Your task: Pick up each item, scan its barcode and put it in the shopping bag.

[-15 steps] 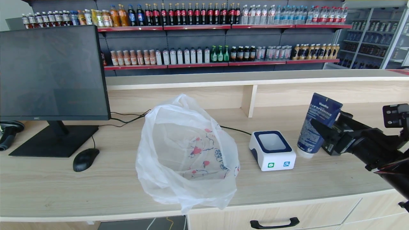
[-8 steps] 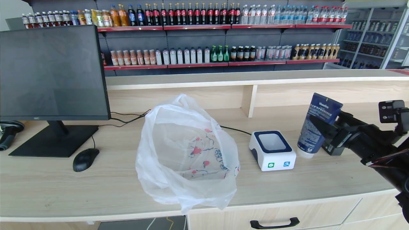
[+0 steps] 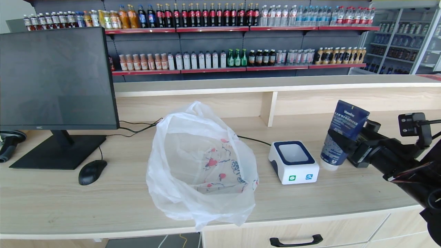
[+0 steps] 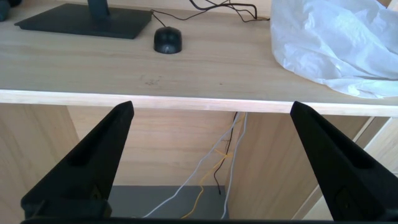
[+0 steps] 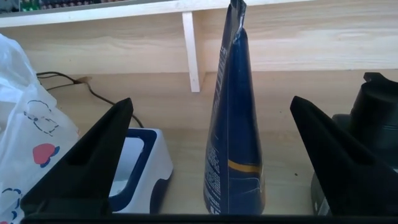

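In the head view you see a long counter [image 3: 69, 199] of pale wood with a fine grain. On it, near the middle, stands the shopping bag [image 3: 193, 155]. It is thin, crinkled, half-transparent white plastic with small red and blue drawings, and its mouth is wide open to the top. Just beside it, to the robot's right, sits the scanner [image 3: 293, 165], a smooth white box with round corners and a dark blue frame around its window. A thin black cable [image 3: 253, 139] runs from behind it along the counter.

The tube [image 3: 344, 119] stands upright on its white cap, near the scanner on the side away from the bag. It is glossy dark blue plastic, and its flat sealed end points up. The right claw [image 3: 349, 137], matte black, is at the tube, with one finger across the front of it.

To the robot's left stand a flat black monitor [image 3: 57, 79] and a rounded black mouse [image 3: 92, 171].

In the left wrist view, the left claw [image 4: 211, 106] is spread apart and holds nothing. It is in front of the counter's edge and higher than the top.

In the right wrist view, the tube narrows like a wedge toward the top. It stands between the two spread fingers, and neither of them touches it, so the claw is released.
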